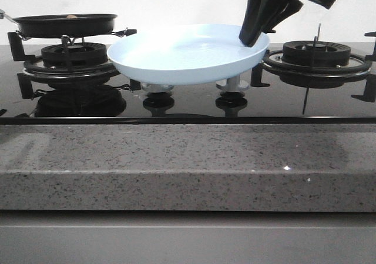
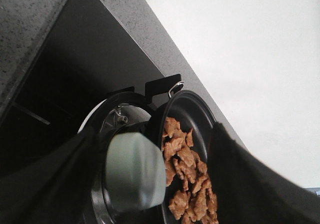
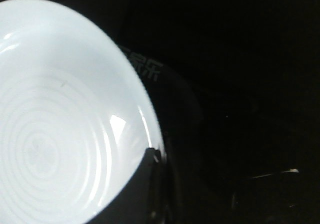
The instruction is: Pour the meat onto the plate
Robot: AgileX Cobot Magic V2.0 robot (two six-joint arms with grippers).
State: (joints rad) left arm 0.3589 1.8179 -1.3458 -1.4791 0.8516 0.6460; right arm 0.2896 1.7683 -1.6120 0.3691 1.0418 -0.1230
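The heap of small, flat, light-brown meat pieces point(image 2: 187, 176) lies inside the black frying pan point(image 1: 64, 24), which sits over the left burner point(image 1: 73, 55) of the glossy black stove top point(image 1: 188, 102). From the front only a speck of it peeks over the pan rim; the left wrist view looks straight into the pan and shows the pieces spread across its floor. That same view shows a pale, rounded handle end point(image 2: 135, 171) between the left gripper's point(image 2: 150, 184) dark fingers point(image 2: 260, 184), though I cannot tell whether they are gripping it.

The round, glossy pale-blue plate point(image 1: 188, 55) hangs tilted above the stove's middle knobs point(image 1: 232, 96), between the two burners and clear of the surface. The right gripper point(image 1: 251, 36) is pinched on its right rim. The right wrist view adds the ringed pattern inside the plate, with one finger point(image 3: 142, 184) over its edge.
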